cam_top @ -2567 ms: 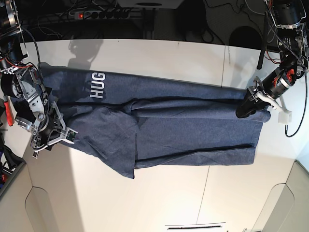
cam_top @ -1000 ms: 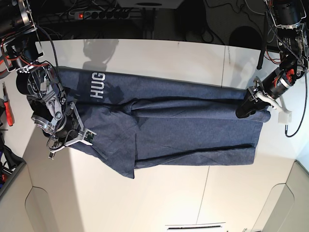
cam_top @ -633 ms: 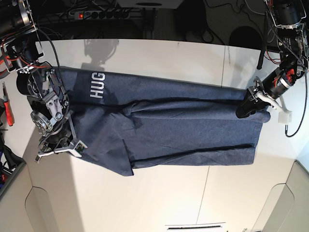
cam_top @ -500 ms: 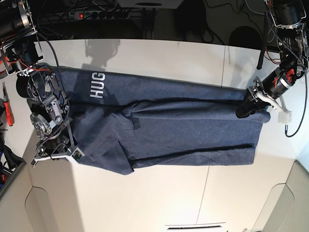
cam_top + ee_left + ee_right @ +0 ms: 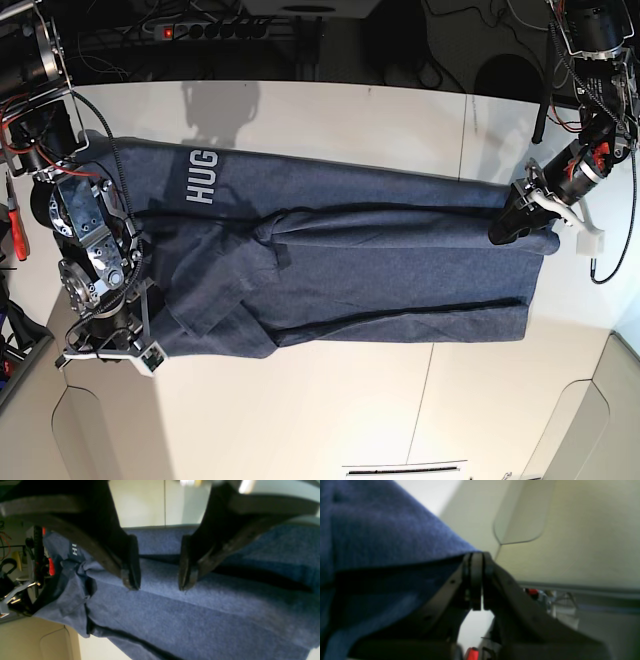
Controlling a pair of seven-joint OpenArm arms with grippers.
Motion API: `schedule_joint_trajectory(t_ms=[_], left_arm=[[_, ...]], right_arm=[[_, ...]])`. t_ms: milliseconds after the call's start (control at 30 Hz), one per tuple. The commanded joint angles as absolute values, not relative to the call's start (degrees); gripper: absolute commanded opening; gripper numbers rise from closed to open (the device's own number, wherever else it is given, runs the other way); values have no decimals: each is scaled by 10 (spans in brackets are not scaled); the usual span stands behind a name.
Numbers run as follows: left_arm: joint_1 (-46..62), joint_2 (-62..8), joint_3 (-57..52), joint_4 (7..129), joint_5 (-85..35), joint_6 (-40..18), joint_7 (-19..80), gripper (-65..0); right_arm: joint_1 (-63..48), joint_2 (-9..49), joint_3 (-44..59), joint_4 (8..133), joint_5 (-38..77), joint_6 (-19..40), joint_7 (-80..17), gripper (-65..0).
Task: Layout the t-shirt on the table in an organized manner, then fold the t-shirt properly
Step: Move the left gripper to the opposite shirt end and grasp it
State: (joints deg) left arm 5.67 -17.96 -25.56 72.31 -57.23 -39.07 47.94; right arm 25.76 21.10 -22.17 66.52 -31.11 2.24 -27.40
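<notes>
The navy t-shirt lies stretched across the white table, partly folded over itself, with white letters "HUG" near its left end. In the base view my right gripper is at the shirt's front-left corner, shut on the cloth edge. The right wrist view shows its jaws pressed together on the blue hem. My left gripper rests at the shirt's right end. In the left wrist view its fingers stand apart just above the shirt, with nothing between them.
A power strip and cables run behind the table's far edge. A red-handled tool hangs off the left side. A small white block is fixed to the left arm. Thin seams cross the tabletop.
My right gripper shut on the shirt's left corner and pulled it toward the table's front edge, spreading that end out. The left arm stayed still.
</notes>
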Motion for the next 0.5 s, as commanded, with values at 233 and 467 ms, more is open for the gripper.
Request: schedule_joint_trajectory(t_ms=[233, 467], left_arm=[[48, -189, -258, 731, -535, -400, 397, -364], [3, -189, -258, 731, -373, -359, 318, -364]], right_arm=[[282, 217, -217, 673, -272, -50, -270, -650], [281, 196, -217, 673, -254, -49, -270, -650]])
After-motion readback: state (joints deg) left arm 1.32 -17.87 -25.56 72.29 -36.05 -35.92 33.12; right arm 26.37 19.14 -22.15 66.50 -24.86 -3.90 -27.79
